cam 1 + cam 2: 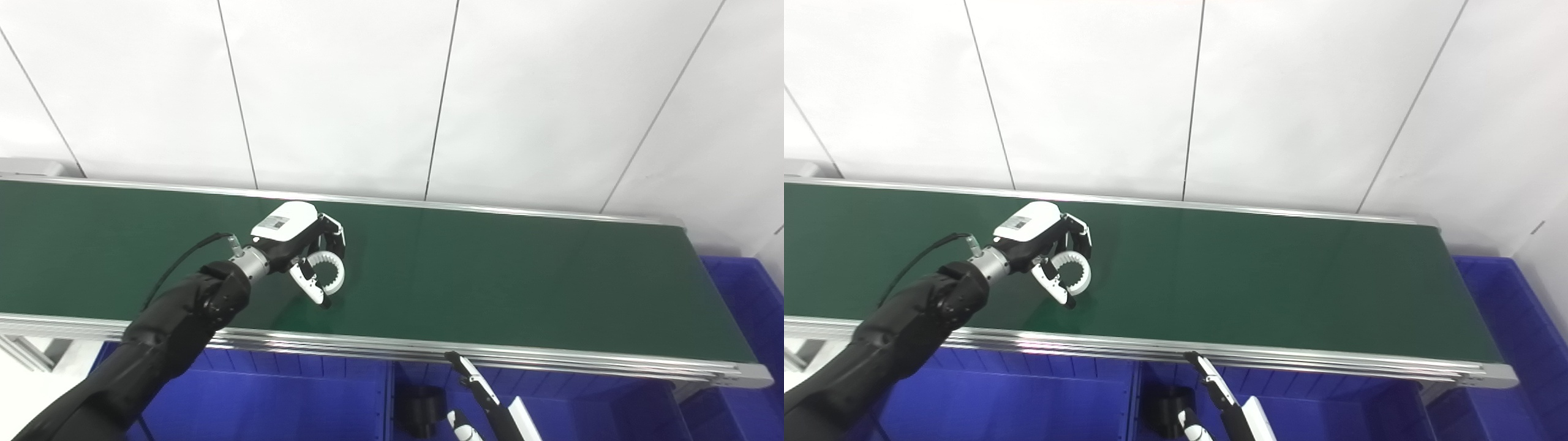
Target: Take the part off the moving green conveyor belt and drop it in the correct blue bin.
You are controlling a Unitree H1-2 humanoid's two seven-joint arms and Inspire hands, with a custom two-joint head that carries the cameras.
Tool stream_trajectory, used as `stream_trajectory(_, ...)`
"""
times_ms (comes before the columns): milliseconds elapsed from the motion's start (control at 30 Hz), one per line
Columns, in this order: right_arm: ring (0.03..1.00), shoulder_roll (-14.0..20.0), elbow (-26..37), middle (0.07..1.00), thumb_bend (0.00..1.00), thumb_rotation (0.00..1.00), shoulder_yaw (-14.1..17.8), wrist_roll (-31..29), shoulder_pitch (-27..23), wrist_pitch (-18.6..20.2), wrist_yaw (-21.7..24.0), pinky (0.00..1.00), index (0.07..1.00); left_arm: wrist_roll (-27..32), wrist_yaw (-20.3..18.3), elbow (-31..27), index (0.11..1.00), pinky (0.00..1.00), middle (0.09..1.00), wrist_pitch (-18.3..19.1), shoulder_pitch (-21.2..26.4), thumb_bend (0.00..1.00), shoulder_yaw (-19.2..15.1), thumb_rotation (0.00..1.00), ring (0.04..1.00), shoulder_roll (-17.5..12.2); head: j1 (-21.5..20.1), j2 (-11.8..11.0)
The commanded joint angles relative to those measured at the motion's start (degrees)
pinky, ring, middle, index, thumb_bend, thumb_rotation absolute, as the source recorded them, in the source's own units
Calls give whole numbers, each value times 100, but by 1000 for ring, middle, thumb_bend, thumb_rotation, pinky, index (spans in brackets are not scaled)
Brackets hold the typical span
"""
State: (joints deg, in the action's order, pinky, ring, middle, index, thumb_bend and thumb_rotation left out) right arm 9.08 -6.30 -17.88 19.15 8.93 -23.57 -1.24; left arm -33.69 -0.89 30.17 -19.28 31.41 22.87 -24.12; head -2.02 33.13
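A white ring with inner teeth is held above the green conveyor belt, left of its middle. My left hand reaches over the belt and is curled around the ring, fingers on its far side and thumb on its near side. The ring also shows in the right eye view. My right hand is raised, in front of the belt's near rail, with its fingers stretched out and nothing in it. Blue bins sit under the belt's near edge.
A black cylindrical part lies in the blue bin next to my right hand. Another blue bin stands at the belt's right end. A silver rail runs along the near side, and a white panelled wall stands behind.
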Motion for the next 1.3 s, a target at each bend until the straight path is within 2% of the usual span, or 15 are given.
stream_trajectory(0, 937, -30, 154, 959, 366, 935, 29, -13, -55, -259, 2, 884, 938, 291, -288, -597, 293, 253, 473, 121, -97, 540, -194, 0, 293, -161, 16, 31)
stream_trajectory(100, 931, -30, 123, 958, 375, 937, 42, -54, -88, -258, 44, 877, 936, 515, -580, -1107, 294, 243, 473, 292, -415, 540, -394, 0, 284, -182, 46, 52)
stream_trajectory(400, 930, -10, 176, 957, 378, 927, 58, -89, -161, -177, 143, 878, 931, 705, -1033, -1935, 309, 237, 474, 547, -909, 538, -739, 0, 288, -195, 86, 192)
stream_trajectory(433, 927, -14, 193, 957, 377, 926, 64, -88, -166, -159, 159, 874, 931, 755, -1095, -2006, 311, 241, 483, 563, -958, 517, -763, 0, 376, -193, 86, 211)
stream_trajectory(533, 926, -42, 234, 954, 374, 918, 87, -83, -182, -147, 190, 869, 927, 769, -1249, -2268, 321, 248, 490, 631, -1176, 505, -750, 0, 430, -210, 87, 281)
stream_trajectory(633, 927, -62, 279, 955, 371, 914, 101, -87, -191, -91, 237, 872, 927, 821, -1405, -2353, 316, 311, 479, 695, -1391, 503, -709, 0, 449, -195, 90, 309)
stream_trajectory(867, 928, -103, 289, 953, 366, 904, 131, -138, -189, -118, 301, 874, 927, 754, -1640, -2215, 316, 290, 481, 699, -1928, 504, -533, 0, 448, -127, 68, 352)
stream_trajectory(1033, 930, -120, 310, 955, 363, 896, 143, -154, -160, -99, 332, 873, 929, 698, -1461, -1799, 303, 256, 486, 306, -2282, 504, -372, 0, 442, 21, 71, 373)
stream_trajectory(1267, 930, -141, 321, 956, 365, 918, 163, -140, -140, -115, 356, 872, 930, 291, -1403, -1842, 313, 281, 485, 588, -2529, 505, -212, 0, 445, 88, 60, 407)
